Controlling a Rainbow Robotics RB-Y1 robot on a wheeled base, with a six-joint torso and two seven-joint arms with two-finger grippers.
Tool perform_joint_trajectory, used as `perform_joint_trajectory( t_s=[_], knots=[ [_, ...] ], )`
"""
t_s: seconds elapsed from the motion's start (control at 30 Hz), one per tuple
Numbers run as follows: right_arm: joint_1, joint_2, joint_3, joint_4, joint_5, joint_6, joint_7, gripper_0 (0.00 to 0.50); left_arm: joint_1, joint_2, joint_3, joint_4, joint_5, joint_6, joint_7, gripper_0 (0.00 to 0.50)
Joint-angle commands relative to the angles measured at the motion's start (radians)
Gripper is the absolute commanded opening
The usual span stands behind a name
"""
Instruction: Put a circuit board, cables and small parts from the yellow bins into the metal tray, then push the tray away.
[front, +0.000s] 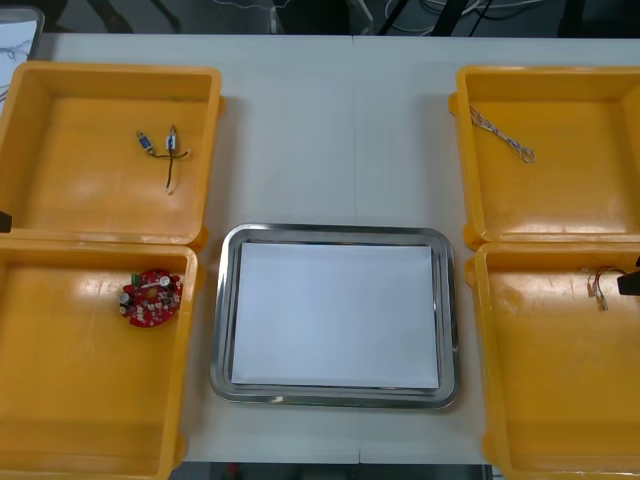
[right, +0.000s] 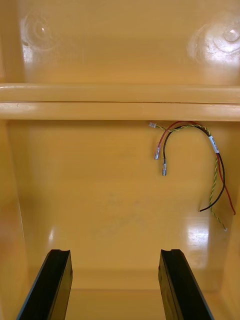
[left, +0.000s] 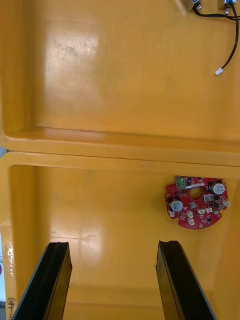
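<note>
A round red circuit board lies in the near left yellow bin. My left gripper hangs open over that bin's bare floor, the board ahead of its fingers and off to one side. A red and yellow cable lies in the near right yellow bin. Above this bin my right gripper is open with nothing between its fingers, the cable farther ahead. The metal tray, white inside, sits between the bins with nothing in it.
The far left bin holds small metal parts on a black cable. A twisted blue and white cable lies in the far right bin. Bare table lies beyond the tray.
</note>
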Motion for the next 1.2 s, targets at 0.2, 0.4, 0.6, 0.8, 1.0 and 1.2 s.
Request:
perform_joint_trajectory(
  t_s=[0.2, 0.4, 0.6, 0.8, 1.0, 1.2],
  knots=[
    [0.001, -0.041, -0.032, -0.029, -0.008, 0.007, 0.01, 0.5, 0.019, -0.009, 0.024, -0.025, -0.009, 0.006, -0.045, 0.5],
    [0.001, -0.041, -0.032, -0.029, -0.008, 0.007, 0.01, 0.5, 0.019, -0.009, 0.024, -0.025, -0.009, 0.006, -0.045, 0.5],
    [0.001, -0.041, -0.032, -0.029, -0.008, 0.007, 0.01, 0.5, 0.019, -0.009, 0.024, -0.025, -0.009, 0.006, -0.045, 0.5],
    [0.001, -0.041, -0.032, -0.029, -0.008, 0.007, 0.01, 0.5, 0.019, -0.009, 0.024, -0.025, -0.009, 0.006, -0.045, 0.5],
    [0.001, -0.041, -0.032, -0.029, -0.008, 0.007, 0.01, 0.5, 0.019, -0.009, 0.024, -0.025, -0.009, 0.006, -0.045, 0.5],
    [0.001, -0.041, -0.032, -0.029, -0.008, 0.007, 0.01, 0.5, 0.019, -0.009, 0.024, -0.025, -0.009, 0.006, -0.045, 0.5]
  ],
)
